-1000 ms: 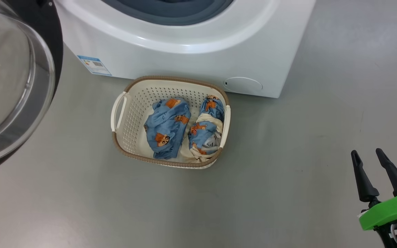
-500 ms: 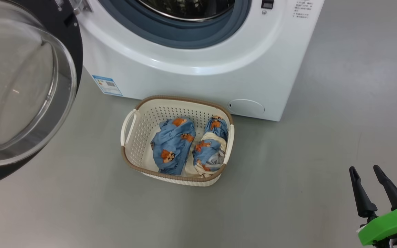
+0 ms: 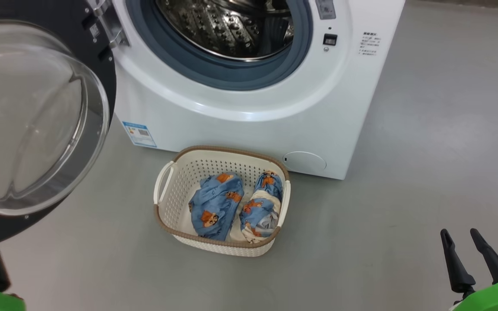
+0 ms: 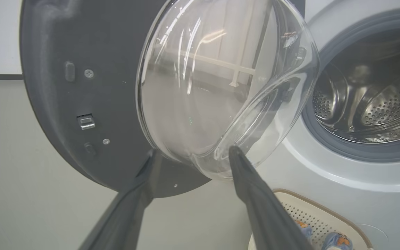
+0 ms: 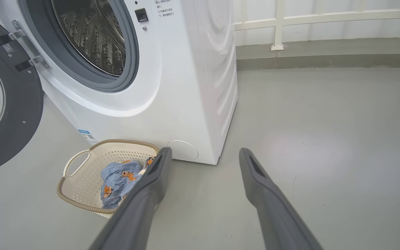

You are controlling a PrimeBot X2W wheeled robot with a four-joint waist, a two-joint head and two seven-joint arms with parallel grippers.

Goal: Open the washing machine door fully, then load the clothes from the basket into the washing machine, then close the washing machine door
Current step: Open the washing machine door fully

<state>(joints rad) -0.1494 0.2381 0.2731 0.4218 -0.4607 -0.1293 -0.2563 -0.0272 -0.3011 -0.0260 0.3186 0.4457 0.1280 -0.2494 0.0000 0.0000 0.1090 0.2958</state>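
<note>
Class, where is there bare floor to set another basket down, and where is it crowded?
Bare floor right of the washing machine, and between the basket and the right gripper. Crowded on the left, where the open door hangs beside the basket.

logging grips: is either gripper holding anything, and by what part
Nothing is held: left gripper open near the washing machine door, right gripper open too.

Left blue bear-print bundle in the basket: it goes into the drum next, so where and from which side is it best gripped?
Pinch the raised middle folds of the light blue bear-print fabric bundle, probably from straight above. It lies heaped inside the cream perforated plastic basket, whose walls bar a sideways reach; the other bundle crowds its right.
</note>
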